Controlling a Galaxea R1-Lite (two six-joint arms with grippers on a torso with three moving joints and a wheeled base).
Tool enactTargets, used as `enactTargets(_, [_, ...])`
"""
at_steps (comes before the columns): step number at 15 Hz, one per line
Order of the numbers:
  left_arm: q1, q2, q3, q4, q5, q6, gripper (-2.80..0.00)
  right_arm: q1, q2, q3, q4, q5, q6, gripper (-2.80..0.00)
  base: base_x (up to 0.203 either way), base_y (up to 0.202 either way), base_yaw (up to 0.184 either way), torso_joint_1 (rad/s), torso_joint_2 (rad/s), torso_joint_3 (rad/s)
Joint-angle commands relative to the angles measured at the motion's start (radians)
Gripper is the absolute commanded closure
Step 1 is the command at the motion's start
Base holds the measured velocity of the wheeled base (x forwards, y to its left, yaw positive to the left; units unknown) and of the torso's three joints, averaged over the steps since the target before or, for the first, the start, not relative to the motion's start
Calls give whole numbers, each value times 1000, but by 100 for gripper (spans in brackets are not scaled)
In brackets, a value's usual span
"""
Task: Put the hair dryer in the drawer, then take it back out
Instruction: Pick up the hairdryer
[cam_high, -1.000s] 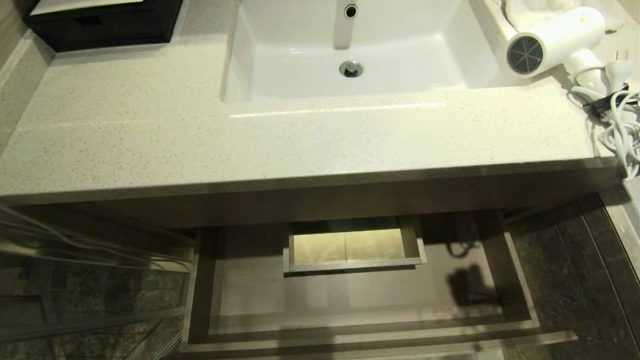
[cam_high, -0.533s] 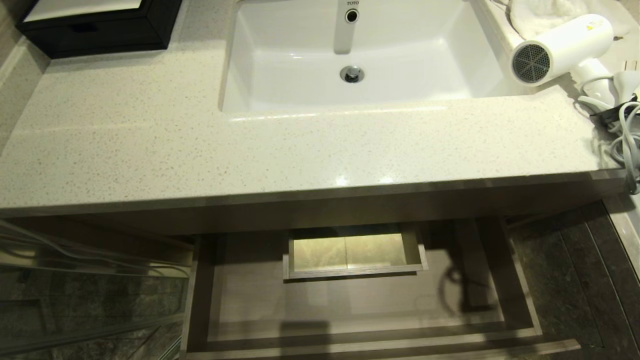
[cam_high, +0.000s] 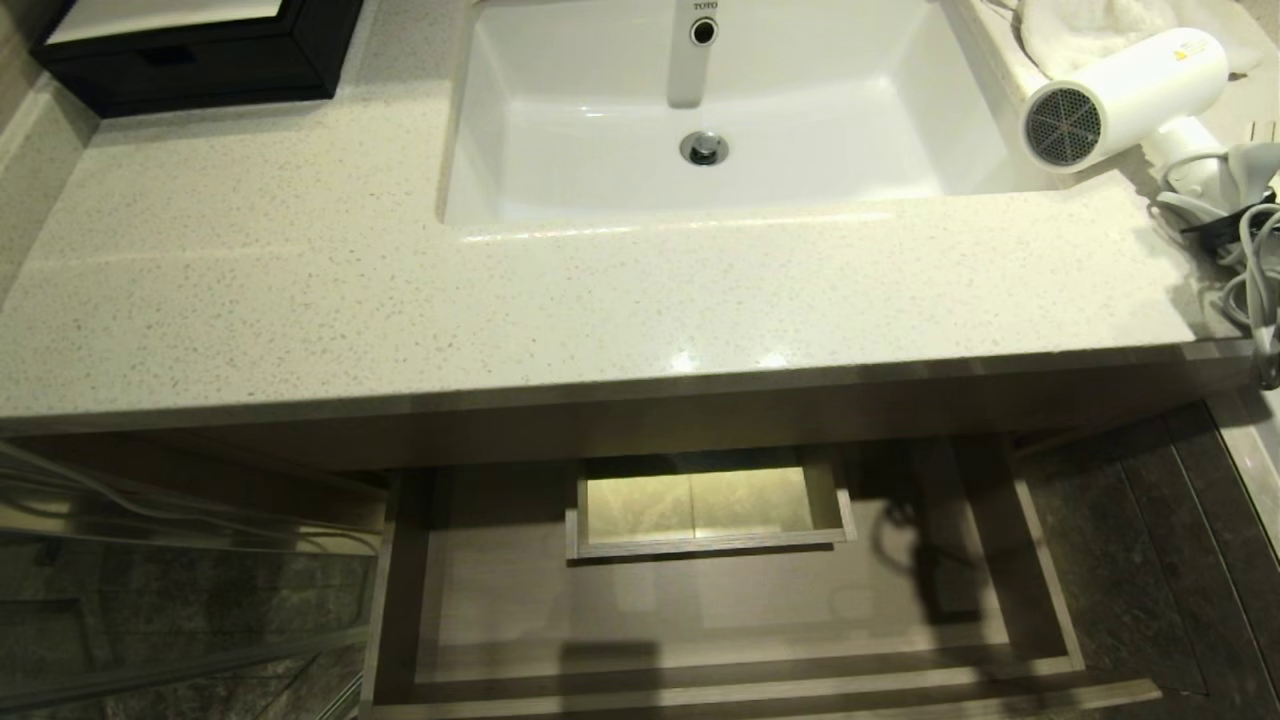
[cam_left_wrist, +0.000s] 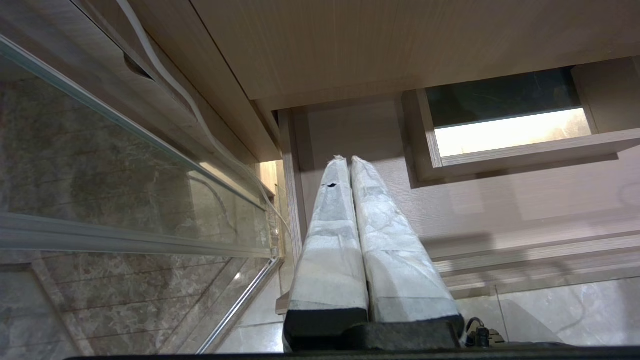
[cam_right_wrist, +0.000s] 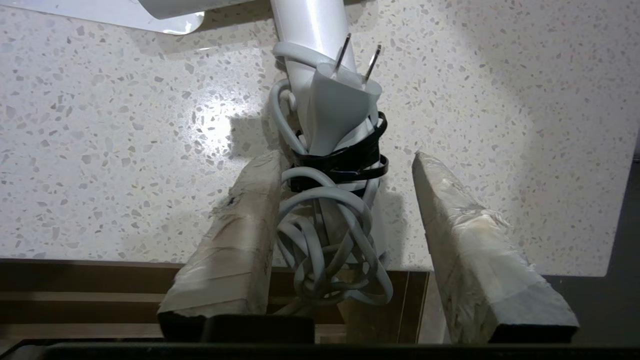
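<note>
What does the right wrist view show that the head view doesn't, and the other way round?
Only the right wrist view shows the right gripper, open, its fingers either side of the bundled cord, and the plug's prongs. Only the head view shows the hair dryer's grille, the sink and the open drawer, with nothing in it. Both show the dryer's handle, cord and speckled countertop.

Hair dryer (cam_high: 1125, 95) on counter (cam_high: 500, 290), right of sink (cam_high: 700, 110); drawer (cam_high: 720, 600) open below.
</note>
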Motion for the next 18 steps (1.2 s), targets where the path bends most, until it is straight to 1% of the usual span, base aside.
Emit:
enactTargets(1, [1, 0, 2, 0, 0, 0, 0, -23, 18, -8, 8, 44, -3, -280, 0, 0, 0, 0, 0, 0])
enactTargets(4, [1, 0, 2, 0, 0, 0, 0, -34, 56, -13, 30, 54, 0, -280, 0, 0, 0, 0, 0, 0])
enactTargets(9, [0, 0, 2, 0, 0, 0, 0, -71, 146, -60, 41, 79, 1, -280, 0, 0, 0, 0, 0, 0])
enactTargets(12, [-1, 0, 2, 0, 0, 0, 0, -78, 219, -124, 44, 121, 1, -280, 0, 0, 0, 0, 0, 0])
enactTargets(14, [0, 0, 2, 0, 0, 0, 0, -81, 257, -162, 44, 194, 1, -280, 0, 0, 0, 0, 0, 0])
enactTargets(15, [-1, 0, 2, 0, 0, 0, 0, -84, 266, -172, 46, 218, -2, -280, 0, 0, 0, 0, 0, 0])
enactTargets(17, [-1, 0, 2, 0, 0, 0, 0, -84, 282, -175, 42, 231, -2, -280, 0, 0, 0, 0, 0, 0])
enactTargets(18, [0, 0, 1, 0, 0, 0, 0, -84, 284, -174, 46, 231, -3, 0, 0, 0, 0, 0, 0, 0])
